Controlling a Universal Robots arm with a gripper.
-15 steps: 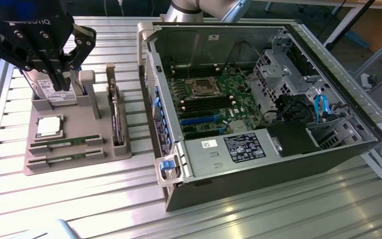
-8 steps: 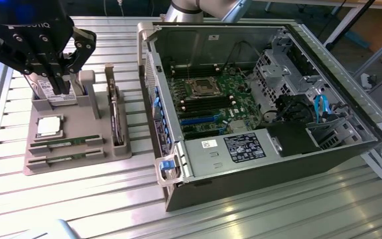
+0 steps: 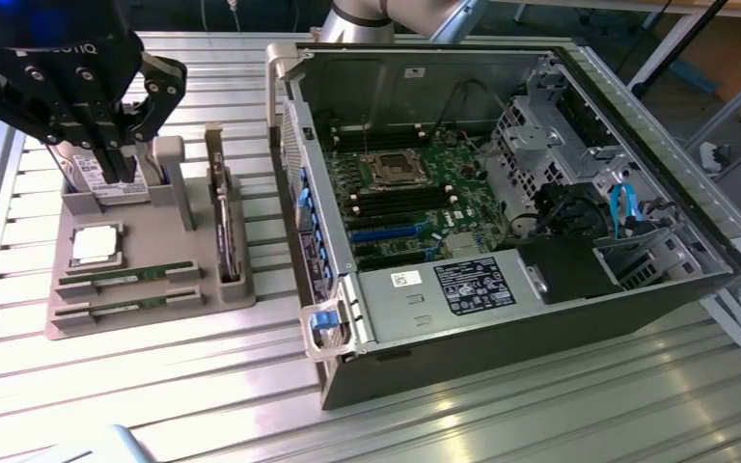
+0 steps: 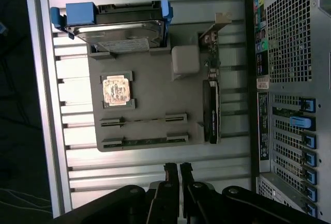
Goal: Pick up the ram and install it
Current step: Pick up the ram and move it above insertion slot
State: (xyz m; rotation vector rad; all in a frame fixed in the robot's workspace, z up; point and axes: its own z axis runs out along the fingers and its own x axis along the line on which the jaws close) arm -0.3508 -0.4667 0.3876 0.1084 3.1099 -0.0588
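Black multi-link gripper (image 3: 115, 162) (image 4: 178, 175) hangs over the slatted aluminium table (image 3: 151, 405) (image 4: 129, 169) at its edge on the exterior view's left. The fingertips are drawn together to a thin slit and hold nothing. In the exterior view it overlaps the silver hard drive in blue rails (image 3: 113, 178) (image 4: 119, 27), which stands in a slot at one end of the flat grey plastic holder tray (image 3: 165, 241) (image 4: 155, 89). Its height above the drive cannot be judged. The long thin green circuit-board ram sticks sit at the tray's opposite end, on edge in two parallel slots. The inner stick (image 3: 132, 274) (image 4: 145, 120) is just beside the square silver processor chip (image 3: 96, 244) (image 4: 116, 88). The outer stick (image 3: 128, 306) (image 4: 147, 141) runs along the tray's edge. Both are seated in the tray, well apart from the fingers. A tall dark expansion card (image 3: 223, 227) (image 4: 211, 107) stands upright along the tray's long edge nearest the open grey computer case (image 3: 512, 328) (image 4: 289, 79). The case lies on its side, with the green motherboard (image 3: 409, 193) exposed.
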